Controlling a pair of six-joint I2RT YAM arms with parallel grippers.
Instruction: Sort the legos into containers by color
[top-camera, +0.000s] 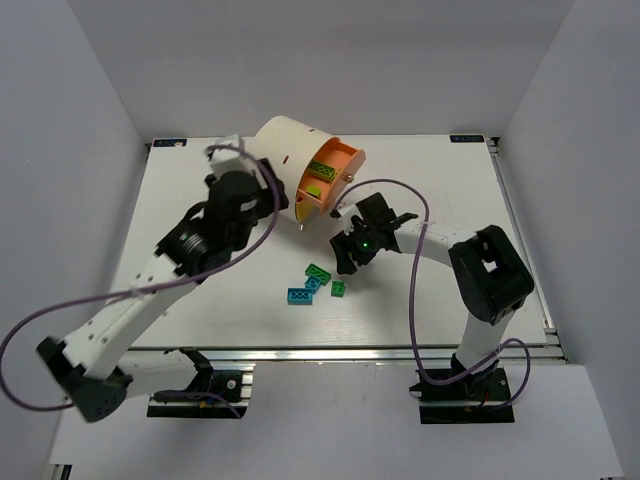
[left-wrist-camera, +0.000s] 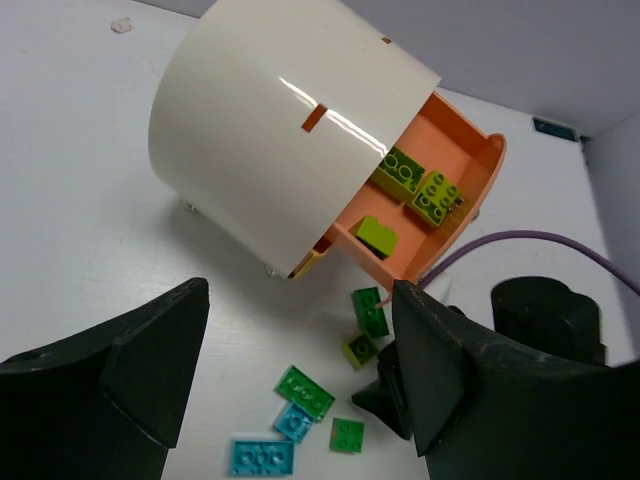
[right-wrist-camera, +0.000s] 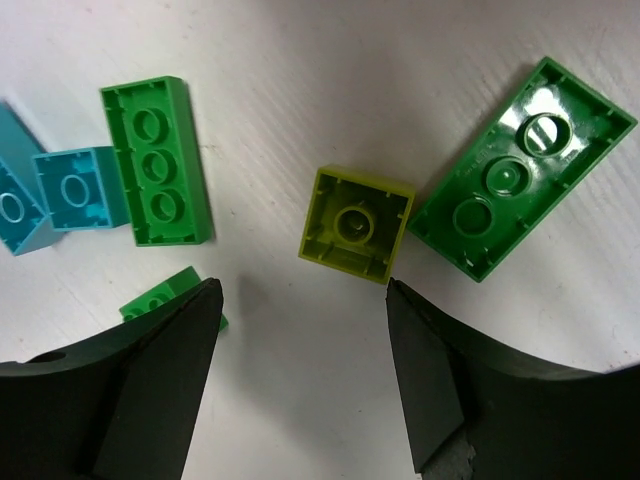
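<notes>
The cream drum (top-camera: 283, 158) stands at the back of the table with its orange drawer (top-camera: 338, 172) pulled out. Yellow-green legos (left-wrist-camera: 437, 197) lie in that drawer (left-wrist-camera: 470, 150). My left gripper (left-wrist-camera: 300, 285) hovers open and empty in front of the drum (left-wrist-camera: 270, 130). Just below the drawer, my right gripper (right-wrist-camera: 303, 285) hangs open and empty over a yellow-green brick (right-wrist-camera: 356, 224) lying studs down. Touching it is a dark green brick (right-wrist-camera: 520, 168). Further left lie a green brick (right-wrist-camera: 155, 160) and a cyan one (right-wrist-camera: 78, 188). A small green brick (right-wrist-camera: 165, 295) is half hidden by my finger.
These loose bricks lie mid-table: green (top-camera: 319, 272), cyan (top-camera: 299, 296), small green (top-camera: 338, 288). A purple cable (top-camera: 415, 215) loops over my right arm, another (top-camera: 265, 185) over my left wrist. White walls close in the back and both sides of the table.
</notes>
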